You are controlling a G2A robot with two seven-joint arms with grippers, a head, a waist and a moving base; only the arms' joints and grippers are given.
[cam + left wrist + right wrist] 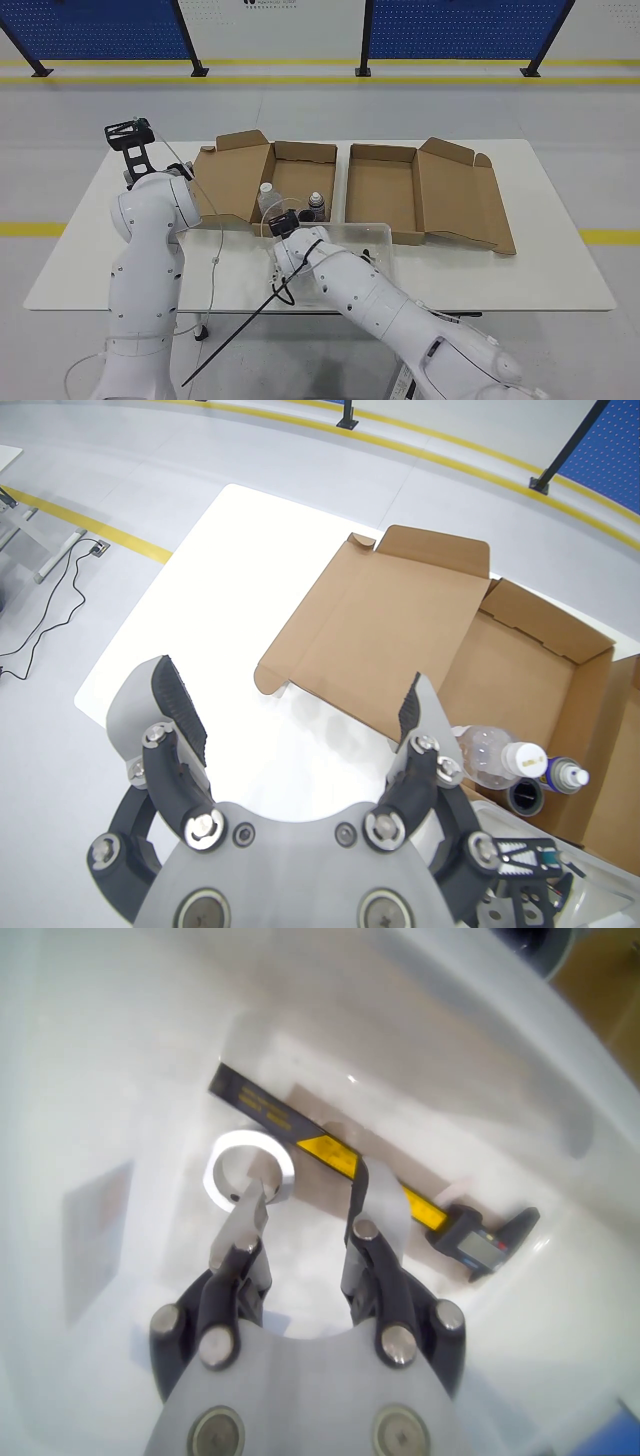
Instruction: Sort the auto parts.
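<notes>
Right end effector [308,1180] spread in the bin [375,232], mid-frame, one finger seemingly inside the metal ring [250,1138]; left end effector [128,133] gaping, upper left.

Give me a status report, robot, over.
Left gripper open, empty, over table. Right gripper open in white bin, one fingertip in metal ring. Caliper crowds the ring.

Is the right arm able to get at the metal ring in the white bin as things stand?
Probably yes. The right gripper hangs open inside the bin, one fingertip at the metal ring, nothing lying over it; the caliper lies just beside it.
</notes>
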